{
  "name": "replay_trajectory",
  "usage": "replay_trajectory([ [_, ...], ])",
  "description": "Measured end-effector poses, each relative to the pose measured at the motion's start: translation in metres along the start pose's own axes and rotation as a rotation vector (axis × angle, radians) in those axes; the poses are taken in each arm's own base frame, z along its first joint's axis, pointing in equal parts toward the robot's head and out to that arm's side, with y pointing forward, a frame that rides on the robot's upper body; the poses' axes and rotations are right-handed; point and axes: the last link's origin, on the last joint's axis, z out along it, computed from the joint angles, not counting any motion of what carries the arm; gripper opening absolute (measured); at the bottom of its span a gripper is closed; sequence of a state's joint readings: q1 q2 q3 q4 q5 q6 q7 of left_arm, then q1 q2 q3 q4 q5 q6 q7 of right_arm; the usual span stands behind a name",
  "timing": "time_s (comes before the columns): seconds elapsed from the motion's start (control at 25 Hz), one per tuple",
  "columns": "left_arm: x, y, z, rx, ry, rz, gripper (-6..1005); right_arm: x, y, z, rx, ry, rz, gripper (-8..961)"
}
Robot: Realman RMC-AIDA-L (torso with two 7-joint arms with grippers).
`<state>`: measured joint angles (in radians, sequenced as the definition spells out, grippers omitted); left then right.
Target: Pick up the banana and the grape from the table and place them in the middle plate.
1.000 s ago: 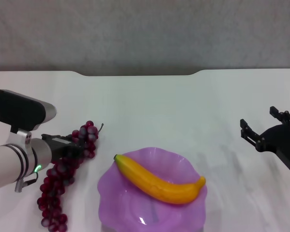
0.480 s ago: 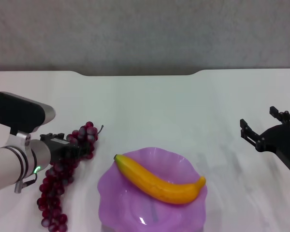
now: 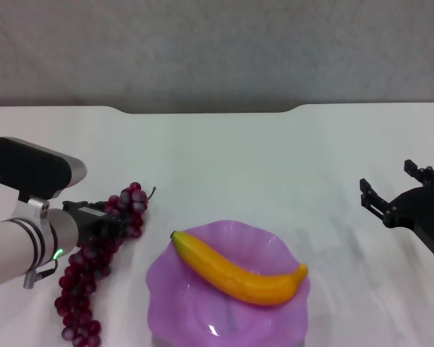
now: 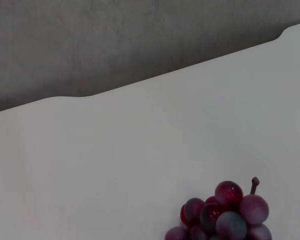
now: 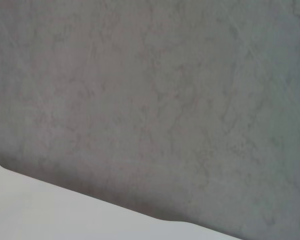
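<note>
Your left claw (image 3: 105, 223) has stayed almost in place at the grapes (image 3: 94, 264), grip state indeterminate; bunch unlifted on the surface (image 3: 224, 155). Banana (image 3: 239, 269) already in the plate (image 3: 166, 300). Right claw (image 3: 398, 189) released, idle at 3 o'clock.

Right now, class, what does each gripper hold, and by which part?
The right gripper is open, empty. The left gripper sits at the grape bunch's upper part; a grip cannot be told.

1. the left arm reaches in low from the left edge, forearm angled toward the middle, a green light on its wrist.
2. the left gripper (image 3: 105, 217) sits at its tip, its dark fingers hard to make out.
3. the right gripper (image 3: 396, 189) hangs at the right edge, fingers spread apart.
</note>
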<state>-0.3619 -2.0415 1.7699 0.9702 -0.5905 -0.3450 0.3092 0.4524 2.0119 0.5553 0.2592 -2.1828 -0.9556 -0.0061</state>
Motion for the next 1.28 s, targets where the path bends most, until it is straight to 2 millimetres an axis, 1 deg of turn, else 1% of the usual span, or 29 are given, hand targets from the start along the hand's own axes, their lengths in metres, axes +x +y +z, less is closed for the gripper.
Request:
replay_trajectory([
  [0.28,0.0,0.0,0.0,0.0,0.0,0.0,440,0.0,0.0,0.0,0.0,0.0,0.001,888],
  [0.48,0.0,-0.001,0.0,0.001,-0.001,0.001,211,0.0,0.001,0.0,-0.001,-0.001,0.001,888],
  [0.68,0.0,-0.001,0.0,0.003,0.003,0.0,165,0.0,0.0,0.0,0.0,0.0,0.001,888],
  [0.92,0.002,-0.003,-0.005,0.016,0.053,-0.008,160,0.001,0.0,0.0,0.001,0.002,0.0,888],
  [1.12,0.005,-0.002,-0.014,0.018,0.096,-0.013,157,0.001,0.0,-0.001,0.002,0.003,-0.001,887],
  [1.28,0.01,-0.002,-0.028,0.024,0.15,-0.016,154,0.001,-0.001,-0.001,0.002,0.004,-0.001,887],
])
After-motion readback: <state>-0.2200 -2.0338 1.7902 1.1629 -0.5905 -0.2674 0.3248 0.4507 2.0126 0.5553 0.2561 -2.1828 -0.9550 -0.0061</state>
